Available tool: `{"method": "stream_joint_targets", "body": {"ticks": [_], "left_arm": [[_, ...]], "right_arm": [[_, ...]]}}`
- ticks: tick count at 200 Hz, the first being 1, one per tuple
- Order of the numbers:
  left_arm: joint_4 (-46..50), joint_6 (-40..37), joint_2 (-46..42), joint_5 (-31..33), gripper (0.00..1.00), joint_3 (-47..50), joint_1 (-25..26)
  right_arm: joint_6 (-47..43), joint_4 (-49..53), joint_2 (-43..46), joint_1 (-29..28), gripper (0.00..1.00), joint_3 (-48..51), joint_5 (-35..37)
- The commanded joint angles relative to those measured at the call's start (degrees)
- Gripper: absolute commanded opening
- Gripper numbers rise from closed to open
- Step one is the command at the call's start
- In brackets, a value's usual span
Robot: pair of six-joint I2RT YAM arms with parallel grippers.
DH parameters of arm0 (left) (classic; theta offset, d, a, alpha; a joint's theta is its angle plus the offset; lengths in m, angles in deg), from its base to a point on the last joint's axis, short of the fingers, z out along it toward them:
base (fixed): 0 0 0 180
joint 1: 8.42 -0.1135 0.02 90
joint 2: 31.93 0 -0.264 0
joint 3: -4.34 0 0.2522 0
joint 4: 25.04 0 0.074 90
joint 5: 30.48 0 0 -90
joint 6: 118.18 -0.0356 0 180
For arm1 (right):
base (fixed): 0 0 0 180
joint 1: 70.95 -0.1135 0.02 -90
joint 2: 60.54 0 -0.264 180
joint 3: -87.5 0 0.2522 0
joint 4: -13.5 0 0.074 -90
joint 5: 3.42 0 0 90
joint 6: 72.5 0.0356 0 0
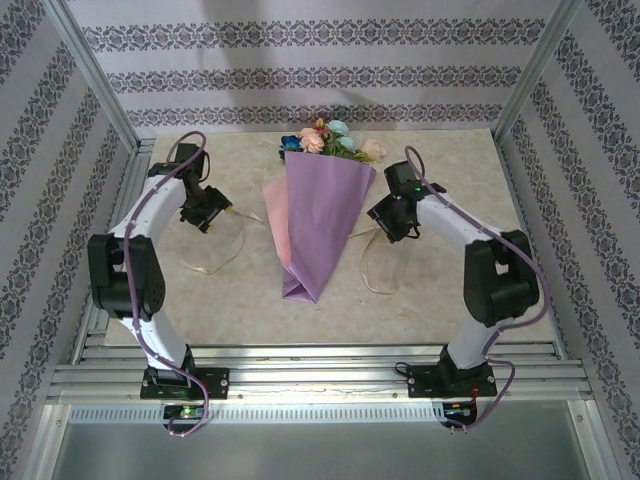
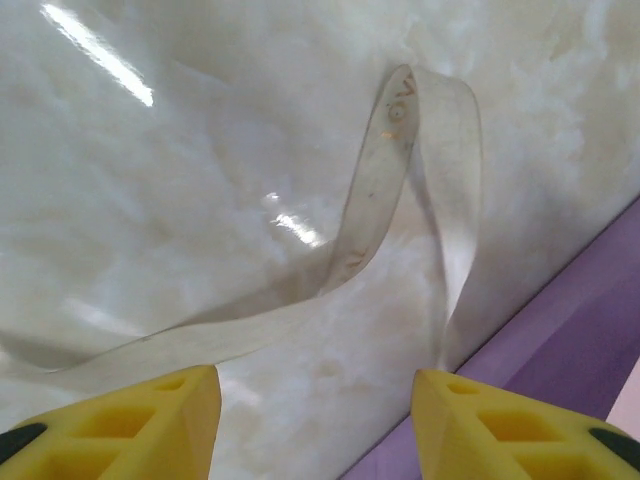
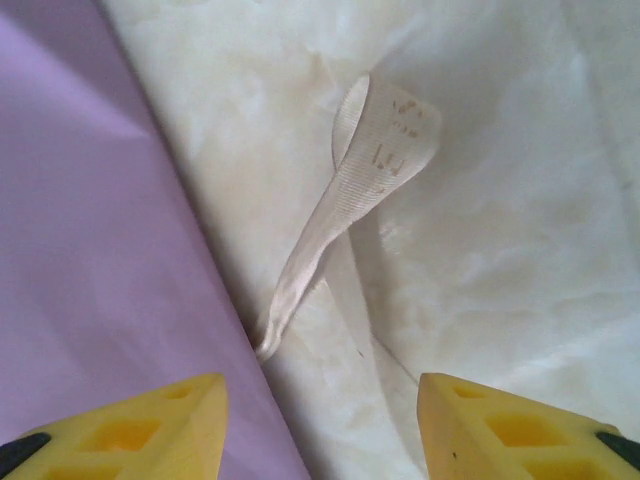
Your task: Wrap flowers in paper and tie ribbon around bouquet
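Wrapping looks unfinished, the left flap still open: the flowers (image 1: 330, 138) sit in the lilac paper (image 1: 318, 220) cone, mid-table (image 1: 450, 290), blooms at the far end. Folding that flap over, then tying, is what's left. The ribbon (image 2: 370, 220) lies loose on both sides of the cone, unknotted. Left gripper (image 2: 315, 420) and right gripper (image 3: 320, 425) hover over its ends, jaws spread, nothing pinched.
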Motion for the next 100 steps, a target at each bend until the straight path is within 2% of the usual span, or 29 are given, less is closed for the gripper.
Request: {"method": "stream_joint_targets", "body": {"ticks": [1,13,22,35,55,68,82,92,100], "left_arm": [[9.0,-16.7,1.4,2.9,0.53,3.2,-0.3],[8.6,-21.4,3.4,2.0,0.53,4.6,-0.2],[6.1,-24.0,3.9,0.8,0.53,6.5,0.0],[3.8,-25.7,4.6,-0.4,0.53,8.6,0.3],[3.3,-25.0,5.3,-0.2,0.54,10.2,0.3],[1.7,-24.0,5.4,-0.4,0.54,11.8,0.3],[-0.6,-20.8,4.7,-5.1,0.5,11.9,0.5],[-6.1,-17.2,1.3,-8.2,0.48,13.5,2.3],[-9.1,-14.6,-1.0,-8.2,0.48,14.1,4.1]], "right_arm": [[-16.1,5.1,1.9,0.8,0.48,1.3,0.2],[-21.8,6.6,0.6,-1.3,0.46,-1.9,-1.9],[-23.2,5.2,-0.9,-3.0,0.43,-3.7,-7.0],[-22.8,1.5,-3.7,-6.1,0.36,-6.9,-14.0],[-20.3,-1.4,-11.0,-11.9,0.36,-13.2,-18.9],[-17.7,-2.2,-15.1,-14.1,0.35,-16.5,-19.6],[-16.3,-3.2,-16.0,-15.4,0.35,-17.5,-17.3],[-16.0,-3.3,-15.4,-15.6,0.35,-16.7,-15.3],[-15.9,-3.2,-14.4,-15.3,0.35,-15.4,-13.6]]}}
